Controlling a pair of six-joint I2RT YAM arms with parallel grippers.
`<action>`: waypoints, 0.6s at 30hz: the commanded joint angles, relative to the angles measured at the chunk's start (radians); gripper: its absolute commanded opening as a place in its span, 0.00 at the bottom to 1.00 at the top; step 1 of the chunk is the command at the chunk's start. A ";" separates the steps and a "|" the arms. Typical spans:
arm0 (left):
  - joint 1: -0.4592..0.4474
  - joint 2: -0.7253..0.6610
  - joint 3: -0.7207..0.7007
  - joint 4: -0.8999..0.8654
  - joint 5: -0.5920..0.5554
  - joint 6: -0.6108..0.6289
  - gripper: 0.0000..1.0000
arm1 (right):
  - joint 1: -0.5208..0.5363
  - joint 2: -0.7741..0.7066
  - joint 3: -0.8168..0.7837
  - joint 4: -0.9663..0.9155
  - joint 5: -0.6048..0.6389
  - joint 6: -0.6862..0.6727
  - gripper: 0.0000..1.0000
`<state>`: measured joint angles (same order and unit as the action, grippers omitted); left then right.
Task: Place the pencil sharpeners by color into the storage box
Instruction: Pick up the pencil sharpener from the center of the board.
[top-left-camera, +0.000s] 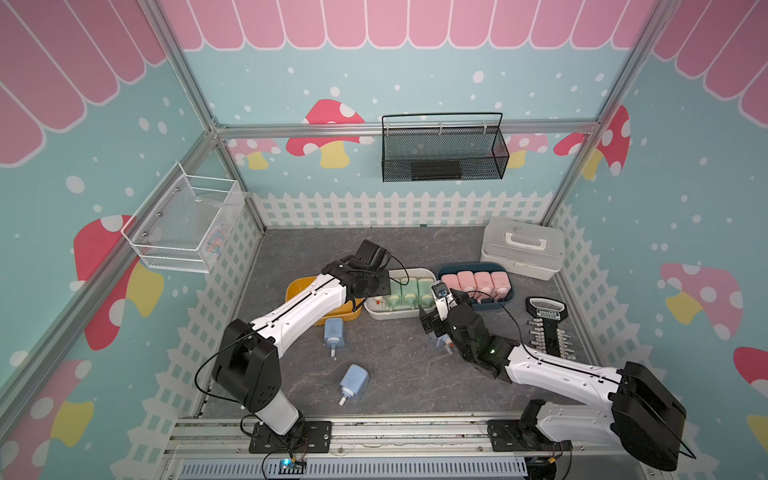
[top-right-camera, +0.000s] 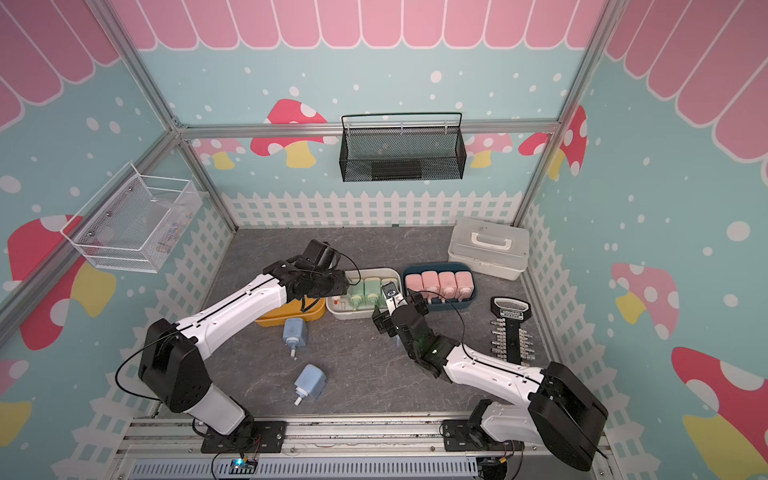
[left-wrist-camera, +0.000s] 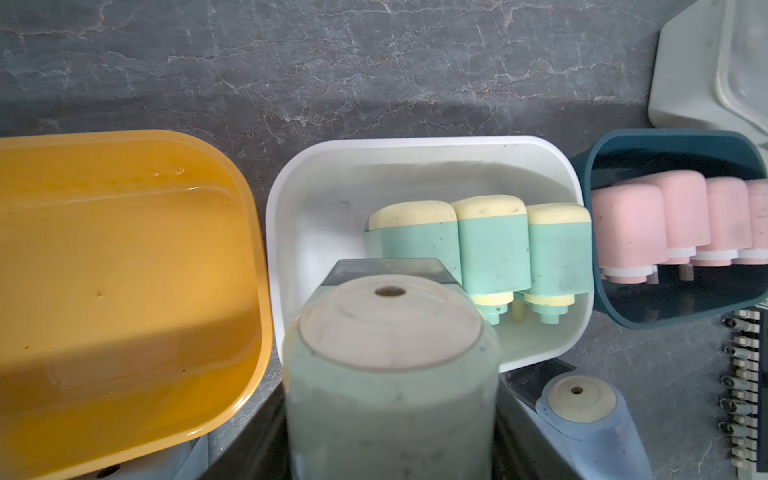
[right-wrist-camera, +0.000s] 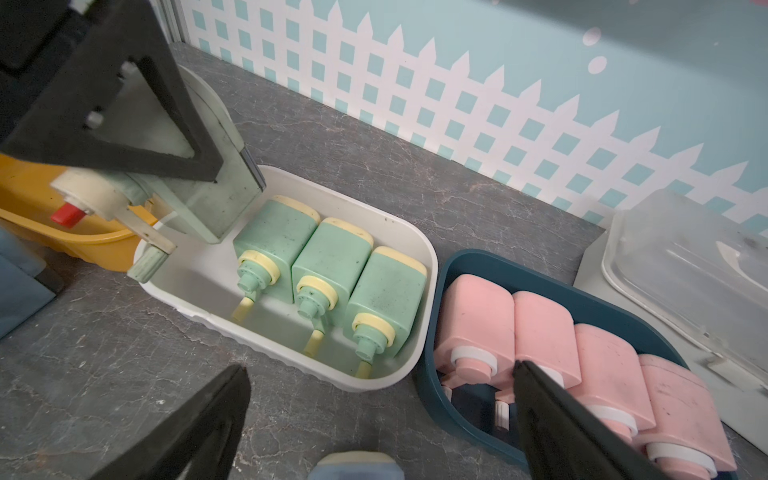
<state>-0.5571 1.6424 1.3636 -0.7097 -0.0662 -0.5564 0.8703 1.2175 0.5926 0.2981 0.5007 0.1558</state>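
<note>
Left gripper: we have the left gripper (top-left-camera: 379, 287) clamped on a green sharpener (left-wrist-camera: 390, 386), jaws about half apart around its body.
Held piece: it hangs tilted over the left end of the white tray (left-wrist-camera: 324, 208), with its crank drooping near that end's rim.
Step in hand: we judge this to be setting the fourth green one down.
How to do it well: we should level it, turn the crank to match the row, and lower it straight into the bare gap. The grip should let go only once the piece rests on the tray floor.
Risk: the crank may catch the rim, or the body may nudge the three green sharpeners (right-wrist-camera: 332, 266) lying side by side.
Right gripper: the right gripper (right-wrist-camera: 380, 374) is spread wide and empty above a blue sharpener (right-wrist-camera: 357, 465). We cannot tell whether they touch.
Further out: the yellow tray (left-wrist-camera: 124, 249) is bare and the pink sharpeners (right-wrist-camera: 540, 328) fill the dark blue tray (left-wrist-camera: 665, 149). Two more blue sharpeners (top-left-camera: 333, 330) lie toward the worktop's (top-left-camera: 395, 374) front left.
</note>
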 joint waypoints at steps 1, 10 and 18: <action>0.004 0.038 0.071 -0.044 0.026 0.045 0.00 | -0.003 -0.016 0.001 -0.021 0.000 0.007 0.99; 0.003 0.169 0.195 -0.133 -0.019 0.033 0.00 | -0.004 -0.023 0.046 -0.116 -0.038 -0.034 0.98; 0.004 0.149 0.233 -0.167 -0.020 0.044 0.00 | -0.002 -0.055 0.042 -0.154 -0.028 -0.059 0.99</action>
<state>-0.5568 1.8149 1.5589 -0.8543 -0.0868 -0.5331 0.8703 1.1824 0.6174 0.1722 0.4702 0.1154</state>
